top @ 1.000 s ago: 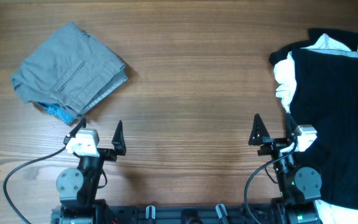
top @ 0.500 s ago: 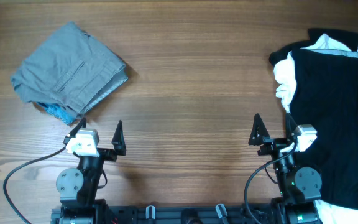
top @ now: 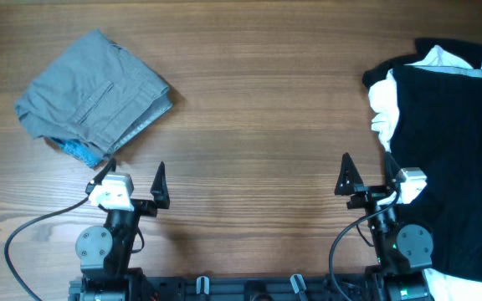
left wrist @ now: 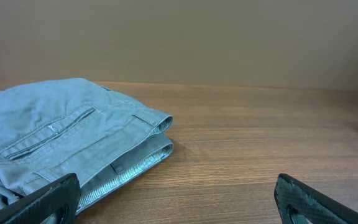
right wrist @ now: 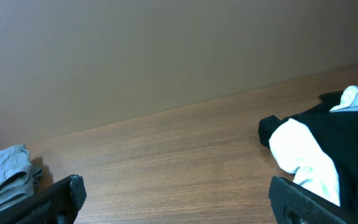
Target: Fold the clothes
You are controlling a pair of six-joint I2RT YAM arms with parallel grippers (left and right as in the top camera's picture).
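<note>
Folded grey shorts (top: pixel 94 96) lie at the table's far left, over a light-blue piece (top: pixel 80 151) that peeks out at their near edge. They also fill the left of the left wrist view, grey shorts (left wrist: pixel 61 140). A large black garment (top: pixel 454 159) with a white one (top: pixel 382 109) tucked under it is heaped at the right, and the white garment (right wrist: pixel 306 155) shows in the right wrist view. My left gripper (top: pixel 136 174) is open just in front of the shorts, holding nothing. My right gripper (top: pixel 366 171) is open beside the black heap, empty.
Bare wooden tabletop (top: pixel 258 109) spans the gap between the two piles. The arm bases and a black rail (top: pixel 249 288) sit along the near edge. A plain wall (right wrist: pixel 166 56) stands behind the table.
</note>
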